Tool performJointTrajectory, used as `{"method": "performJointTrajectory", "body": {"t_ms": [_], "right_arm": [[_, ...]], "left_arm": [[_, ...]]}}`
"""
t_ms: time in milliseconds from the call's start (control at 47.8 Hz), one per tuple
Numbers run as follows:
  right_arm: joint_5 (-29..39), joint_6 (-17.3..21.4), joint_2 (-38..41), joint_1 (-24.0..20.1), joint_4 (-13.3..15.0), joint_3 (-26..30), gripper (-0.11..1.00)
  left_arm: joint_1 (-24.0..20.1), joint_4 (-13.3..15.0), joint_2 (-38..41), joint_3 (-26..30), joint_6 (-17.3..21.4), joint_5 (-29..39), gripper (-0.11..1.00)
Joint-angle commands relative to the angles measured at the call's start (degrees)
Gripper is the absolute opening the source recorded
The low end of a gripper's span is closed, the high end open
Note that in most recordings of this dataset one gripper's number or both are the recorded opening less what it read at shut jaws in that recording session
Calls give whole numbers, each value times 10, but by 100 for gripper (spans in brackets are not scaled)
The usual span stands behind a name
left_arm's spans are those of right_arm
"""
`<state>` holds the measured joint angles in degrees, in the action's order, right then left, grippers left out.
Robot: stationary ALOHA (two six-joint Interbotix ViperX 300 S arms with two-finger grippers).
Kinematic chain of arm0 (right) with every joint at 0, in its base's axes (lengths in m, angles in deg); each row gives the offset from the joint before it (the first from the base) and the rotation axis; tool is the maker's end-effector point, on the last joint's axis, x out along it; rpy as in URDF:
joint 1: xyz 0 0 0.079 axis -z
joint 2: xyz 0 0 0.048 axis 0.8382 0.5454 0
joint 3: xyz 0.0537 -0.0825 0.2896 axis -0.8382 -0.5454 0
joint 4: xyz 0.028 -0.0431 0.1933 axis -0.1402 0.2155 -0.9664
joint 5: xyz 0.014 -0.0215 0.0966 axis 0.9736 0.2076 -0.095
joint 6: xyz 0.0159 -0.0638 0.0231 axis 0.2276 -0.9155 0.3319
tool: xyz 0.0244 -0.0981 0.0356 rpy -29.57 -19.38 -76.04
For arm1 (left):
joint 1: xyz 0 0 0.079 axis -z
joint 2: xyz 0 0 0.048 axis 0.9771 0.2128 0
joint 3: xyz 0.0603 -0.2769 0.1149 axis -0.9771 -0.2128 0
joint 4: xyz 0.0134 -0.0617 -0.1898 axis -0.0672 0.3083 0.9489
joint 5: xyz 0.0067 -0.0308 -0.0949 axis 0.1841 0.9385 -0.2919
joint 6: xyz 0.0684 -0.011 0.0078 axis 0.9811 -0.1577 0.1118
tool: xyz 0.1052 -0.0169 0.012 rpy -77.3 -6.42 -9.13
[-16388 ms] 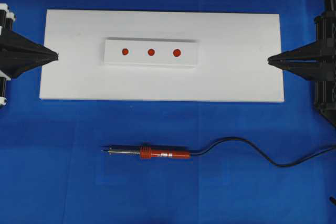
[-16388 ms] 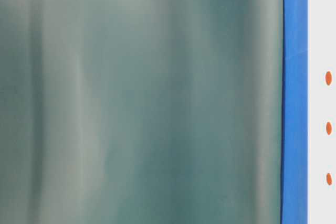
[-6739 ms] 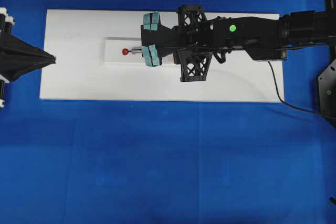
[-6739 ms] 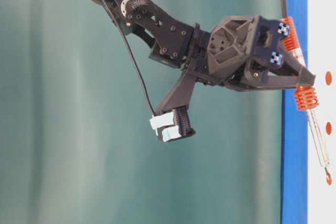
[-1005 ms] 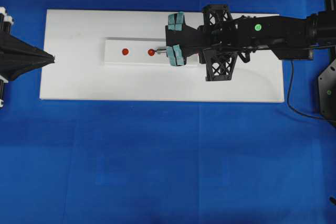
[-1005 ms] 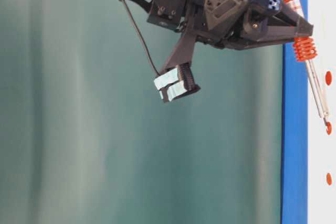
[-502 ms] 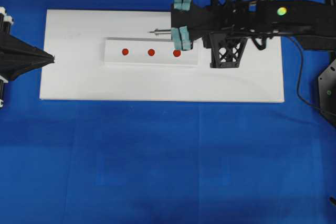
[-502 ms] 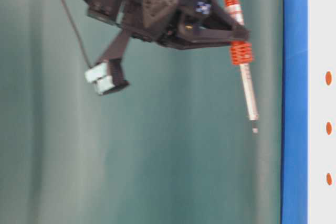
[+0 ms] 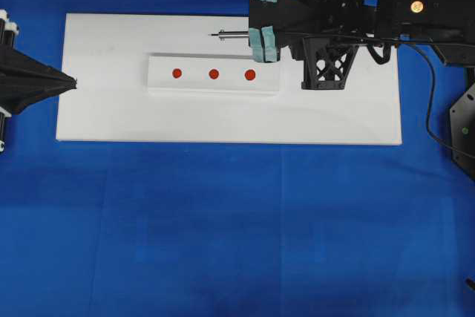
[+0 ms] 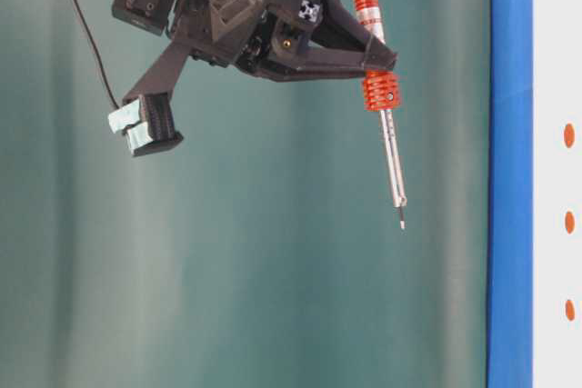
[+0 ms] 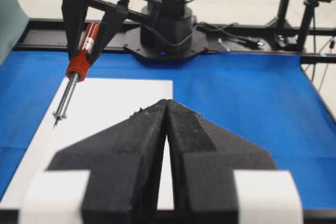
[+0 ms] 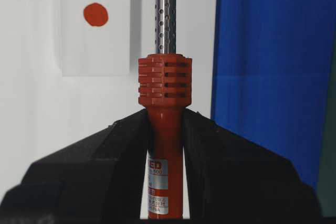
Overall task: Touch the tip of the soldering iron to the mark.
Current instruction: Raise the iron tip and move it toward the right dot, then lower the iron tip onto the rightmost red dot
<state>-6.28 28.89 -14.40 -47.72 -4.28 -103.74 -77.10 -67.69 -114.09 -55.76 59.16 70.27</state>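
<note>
A: Blue cloth (image 9: 223,220) is spread under everything, and the white board (image 9: 111,109) is laid on it with the white block (image 9: 194,83) near its middle. What is seen to have changed?

B: The right arm has been lifted and drawn toward the far edge of the board. A second ago the tip was set against the mark (image 9: 214,74), the middle dot of three; now it is held clear of the block.

A: And the soldering iron (image 10: 373,61) itself?

B: It is kept clamped by the right gripper (image 12: 164,124), jaws pressed tight on the red-orange handle just behind the ribbed collar. The silver shaft is pointed left in the overhead view.

A: Where is the tip (image 10: 402,222) now?

B: In the air, well apart from the board's surface, beyond the block's far side.

A: The left gripper (image 11: 165,129)?

B: Closed on nothing, parked at the board's left edge.

A: So the task?

B: The touch is judged made; the lift-off is read as a withdrawal.
</note>
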Motion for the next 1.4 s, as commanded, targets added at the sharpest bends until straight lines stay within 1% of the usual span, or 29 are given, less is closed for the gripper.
{"method": "performJointTrajectory", "body": {"t_ms": [0,440,565,1381], "right_arm": [[-2,0,-27,1,2,-3,7],[-1,1,-123,1,1,-102,7],[-2,1,-146,1,-1,-120,7],[-4,2,-132,1,-4,-117,7]], "left_arm": [[1,-1,2,7,1,-5,0],[1,-1,2,6,1,-4,0],[1,-1,3,6,1,-4,0],[1,-1,4,6,1,-4,0]]}}
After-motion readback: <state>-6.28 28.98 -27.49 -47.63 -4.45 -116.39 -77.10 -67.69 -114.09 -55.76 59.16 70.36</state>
